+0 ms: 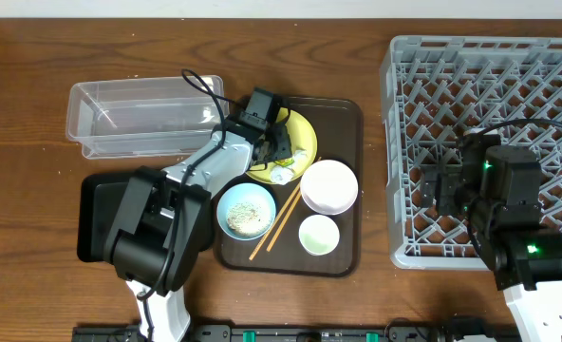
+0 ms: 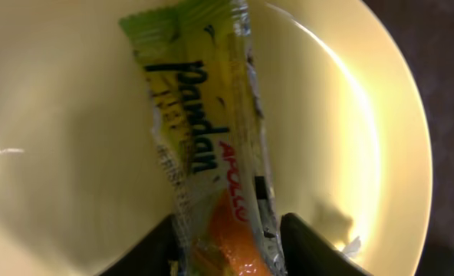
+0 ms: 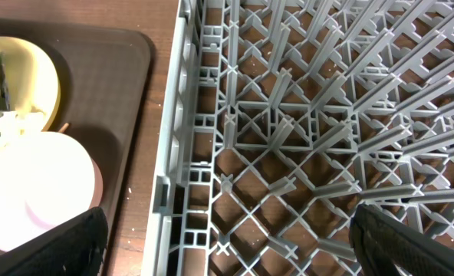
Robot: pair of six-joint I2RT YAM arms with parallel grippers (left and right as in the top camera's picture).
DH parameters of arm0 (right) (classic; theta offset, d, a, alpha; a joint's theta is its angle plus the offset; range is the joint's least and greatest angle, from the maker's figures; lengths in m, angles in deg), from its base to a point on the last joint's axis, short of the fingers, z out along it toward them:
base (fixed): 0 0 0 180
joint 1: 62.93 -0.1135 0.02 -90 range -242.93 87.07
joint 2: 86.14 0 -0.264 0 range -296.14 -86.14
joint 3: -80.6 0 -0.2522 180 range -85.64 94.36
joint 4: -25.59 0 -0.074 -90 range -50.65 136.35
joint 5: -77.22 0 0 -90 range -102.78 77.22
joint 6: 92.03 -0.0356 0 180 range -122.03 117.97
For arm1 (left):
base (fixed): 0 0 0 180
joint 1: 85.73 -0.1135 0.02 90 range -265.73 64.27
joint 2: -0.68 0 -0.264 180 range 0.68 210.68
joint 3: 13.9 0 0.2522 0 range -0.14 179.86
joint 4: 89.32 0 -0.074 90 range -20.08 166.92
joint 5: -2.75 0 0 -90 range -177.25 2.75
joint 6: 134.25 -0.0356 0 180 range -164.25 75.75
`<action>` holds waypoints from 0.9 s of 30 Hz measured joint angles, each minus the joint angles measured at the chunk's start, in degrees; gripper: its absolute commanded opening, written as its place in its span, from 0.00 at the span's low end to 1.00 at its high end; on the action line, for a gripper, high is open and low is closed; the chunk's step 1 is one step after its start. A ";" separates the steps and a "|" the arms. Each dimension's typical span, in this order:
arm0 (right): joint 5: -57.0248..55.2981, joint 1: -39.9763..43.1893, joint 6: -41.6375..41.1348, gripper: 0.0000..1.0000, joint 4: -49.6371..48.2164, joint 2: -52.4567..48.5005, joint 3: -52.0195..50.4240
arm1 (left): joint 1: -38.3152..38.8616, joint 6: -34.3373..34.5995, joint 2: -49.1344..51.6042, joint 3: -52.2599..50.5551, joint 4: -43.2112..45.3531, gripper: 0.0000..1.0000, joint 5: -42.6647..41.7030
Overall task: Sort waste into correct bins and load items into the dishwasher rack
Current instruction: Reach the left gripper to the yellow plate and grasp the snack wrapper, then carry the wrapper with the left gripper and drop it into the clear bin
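Observation:
My left gripper (image 1: 276, 142) is over the yellow plate (image 1: 305, 138) on the brown serving tray. In the left wrist view its fingers (image 2: 227, 249) are closing on the green-yellow snack wrapper (image 2: 204, 130), which lies against the plate (image 2: 74, 138). A crumpled white tissue (image 1: 283, 174) sits at the plate's near edge. The light blue bowl (image 1: 246, 211) holds rice scraps. The white bowl (image 1: 329, 185), the green-inside cup (image 1: 319, 235) and the chopsticks (image 1: 276, 223) are on the tray. My right gripper (image 3: 227, 245) is open and empty above the grey rack (image 1: 490, 85), near its left side.
The clear tub (image 1: 143, 114) stands at the back left. The black tray (image 1: 96, 214) lies in front of it, partly hidden by my left arm. The brown serving tray (image 1: 343, 123) sits between the bins and the rack. The rack's left wall (image 3: 169, 153) is beside the tray.

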 measured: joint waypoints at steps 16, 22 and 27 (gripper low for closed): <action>0.20 0.00 0.00 0.99 0.00 0.00 0.00 | -0.15 -4.26 -5.27 0.00 -1.90 0.06 4.66; 0.22 0.00 0.00 0.99 0.00 0.00 0.00 | -3.63 -6.56 -17.88 0.02 -1.60 0.06 7.41; 0.22 0.00 0.00 0.99 0.00 0.00 0.00 | -10.80 -5.03 -21.16 0.02 -1.68 0.06 9.07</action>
